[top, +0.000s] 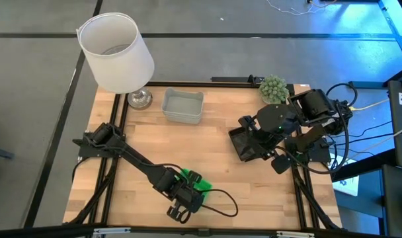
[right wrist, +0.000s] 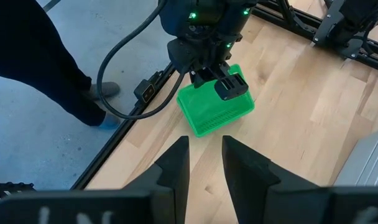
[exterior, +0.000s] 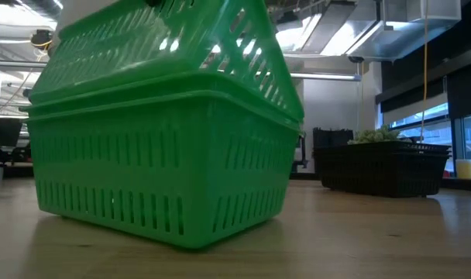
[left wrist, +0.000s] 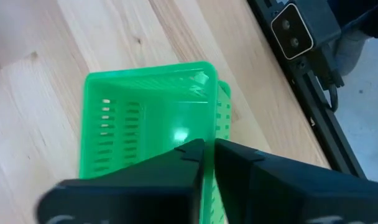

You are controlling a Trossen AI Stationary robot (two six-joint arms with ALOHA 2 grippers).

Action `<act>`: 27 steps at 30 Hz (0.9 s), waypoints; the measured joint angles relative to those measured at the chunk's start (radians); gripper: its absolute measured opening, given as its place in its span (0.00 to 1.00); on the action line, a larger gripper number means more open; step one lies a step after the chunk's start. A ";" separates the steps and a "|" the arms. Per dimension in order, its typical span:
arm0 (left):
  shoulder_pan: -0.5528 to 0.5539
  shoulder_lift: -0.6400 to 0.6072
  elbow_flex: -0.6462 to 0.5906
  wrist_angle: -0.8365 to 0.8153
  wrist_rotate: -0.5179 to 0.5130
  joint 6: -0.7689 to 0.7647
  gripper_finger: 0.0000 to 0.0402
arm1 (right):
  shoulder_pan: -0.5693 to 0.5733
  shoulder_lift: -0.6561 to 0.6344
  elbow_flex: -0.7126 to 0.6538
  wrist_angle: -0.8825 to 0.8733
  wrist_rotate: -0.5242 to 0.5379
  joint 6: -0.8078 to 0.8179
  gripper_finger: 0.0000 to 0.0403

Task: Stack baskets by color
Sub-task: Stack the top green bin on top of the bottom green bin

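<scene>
Two bright green baskets sit nested near the table's front edge. The lower one (exterior: 158,163) stands flat on the wood, and the upper one (exterior: 166,39) rests tilted inside it. My left gripper (left wrist: 207,152) is shut on the upper green basket (left wrist: 145,118). A black basket (top: 244,147) stands at the right, with my right gripper (right wrist: 204,146) raised over it, open and holding nothing. A translucent grey-white basket (top: 182,106) stands at the far middle. My left gripper pinches one side wall of the upper green basket at its rim (left wrist: 207,124), with one finger inside the basket and one outside. The fingers come slanting down from the table's far left. The basket sits tilted, its bottom inside the lower green basket (left wrist: 225,112).
A large white lampshade (top: 118,49) on a metal foot stands at the far left corner. A fuzzy green plant ball (top: 274,87) sits at the far right behind the black basket (exterior: 383,167). A person's dark trouser leg (right wrist: 46,62) shows beside the table's front rail. Bare wood lies in the middle.
</scene>
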 joint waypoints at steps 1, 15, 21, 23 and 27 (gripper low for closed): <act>0.000 0.000 0.000 0.000 0.000 0.000 0.04 | 0.000 0.000 0.000 0.000 0.000 0.000 0.23; -0.042 -0.002 0.076 -0.052 -0.108 0.004 0.00 | 0.000 0.000 0.000 -0.001 0.000 0.000 0.23; -0.039 0.000 0.083 -0.067 -0.170 0.004 0.00 | 0.000 0.000 0.000 -0.001 0.000 0.000 0.23; -0.036 0.012 0.084 -0.066 -0.180 0.007 0.00 | 0.000 0.000 0.000 -0.001 0.000 -0.001 0.23; -0.022 0.015 0.083 -0.076 -0.126 0.011 0.00 | 0.000 0.000 0.000 -0.001 0.000 -0.002 0.23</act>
